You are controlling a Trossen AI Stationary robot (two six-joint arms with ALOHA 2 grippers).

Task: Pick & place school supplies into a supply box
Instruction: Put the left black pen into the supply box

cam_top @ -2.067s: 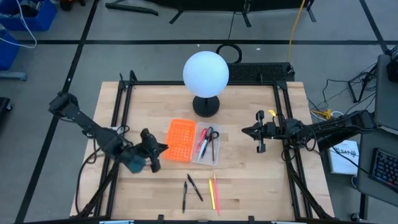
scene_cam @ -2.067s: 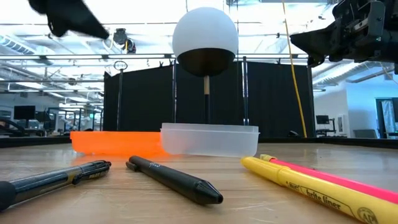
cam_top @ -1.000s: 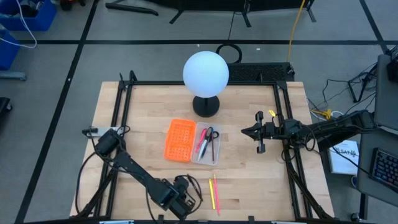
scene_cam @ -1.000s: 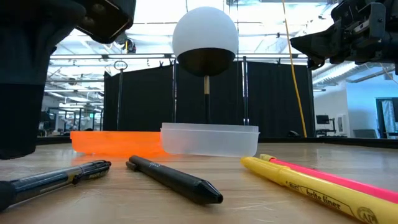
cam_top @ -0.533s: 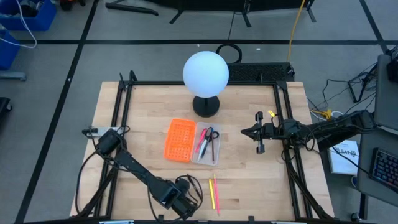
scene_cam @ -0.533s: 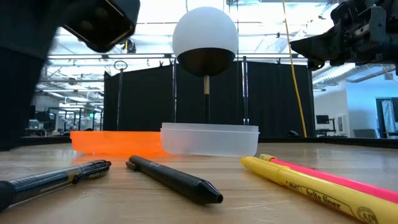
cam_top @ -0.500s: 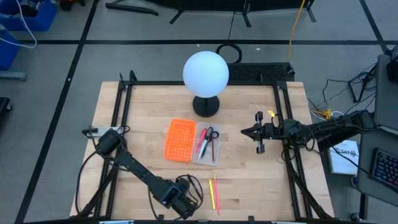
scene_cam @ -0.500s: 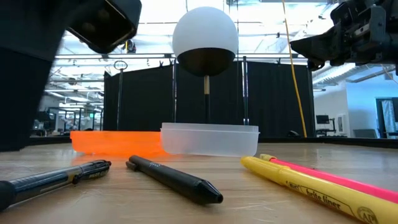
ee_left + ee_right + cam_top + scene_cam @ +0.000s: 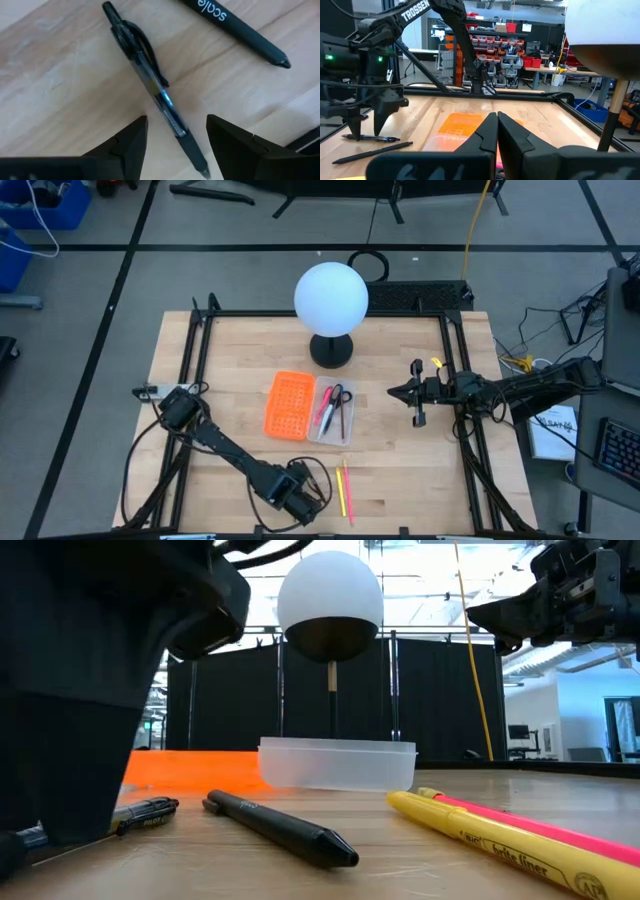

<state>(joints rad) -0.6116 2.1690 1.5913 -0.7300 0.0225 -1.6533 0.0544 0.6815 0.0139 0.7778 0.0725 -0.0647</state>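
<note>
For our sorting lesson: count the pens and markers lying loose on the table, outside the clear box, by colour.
Black pens: 2
Yellow marker: 1
Pink marker: 1
Total: 4

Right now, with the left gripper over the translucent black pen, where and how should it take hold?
Grip the pen mid-barrel, just below the clip, coming straight down. It lies flat on the table, and the left gripper already has open jaws on either side of its barrel, clear of the other black pen.
</note>
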